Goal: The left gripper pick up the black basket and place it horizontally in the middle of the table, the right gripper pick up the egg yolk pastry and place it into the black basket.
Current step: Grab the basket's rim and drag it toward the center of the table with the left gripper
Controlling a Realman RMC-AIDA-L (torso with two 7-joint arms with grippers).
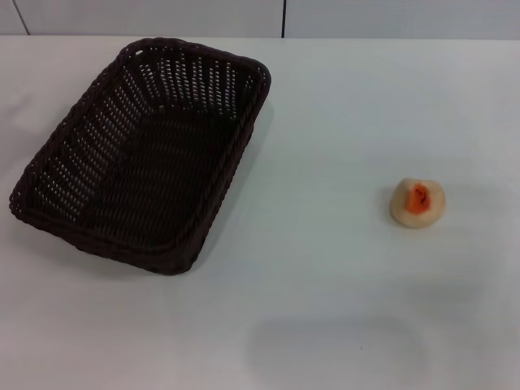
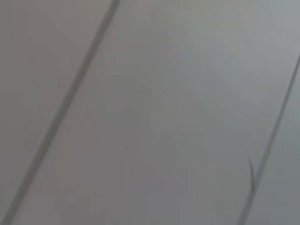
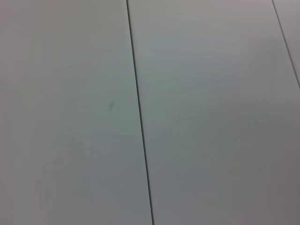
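Observation:
The black basket (image 1: 146, 150), a dark woven rectangle with a braided rim, sits empty on the left part of the white table (image 1: 325, 122), turned at a slant with one short end toward the far edge. The egg yolk pastry (image 1: 418, 202), a pale ball with an orange-red patch on top, lies alone on the right part of the table. Neither gripper shows in any view. Both wrist views show only pale grey panels with dark seams.
A grey wall with a dark vertical seam (image 1: 283, 18) runs behind the table's far edge. A faint shadow (image 1: 333, 345) lies on the table near the front edge.

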